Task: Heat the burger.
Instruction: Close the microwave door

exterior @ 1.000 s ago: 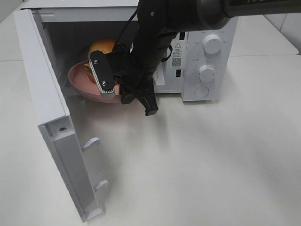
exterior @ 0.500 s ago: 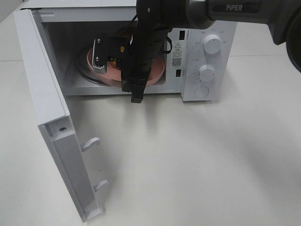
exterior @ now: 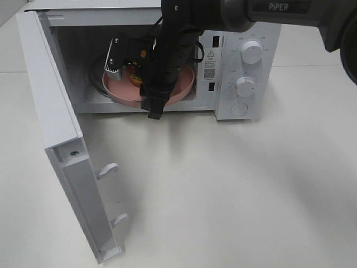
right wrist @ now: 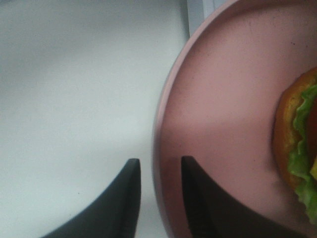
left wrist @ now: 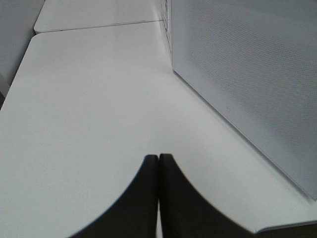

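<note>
Pink plate [right wrist: 223, 99] carries the burger [right wrist: 299, 163] inside the microwave [exterior: 245, 56], whose door [exterior: 56, 111] stands open. I cannot tell the burger's long axis or facing. From above my arm covers most of it, and my right wrist view cuts it off, showing only bun edge, lettuce and a red strip. My right pincer [right wrist: 159, 161] stands partly open astride the plate's rim, neither finger clearly touching. My left pincer [left wrist: 158, 157] is closed, empty, above the tabletop [left wrist: 89, 99] outside the microwave.
</note>
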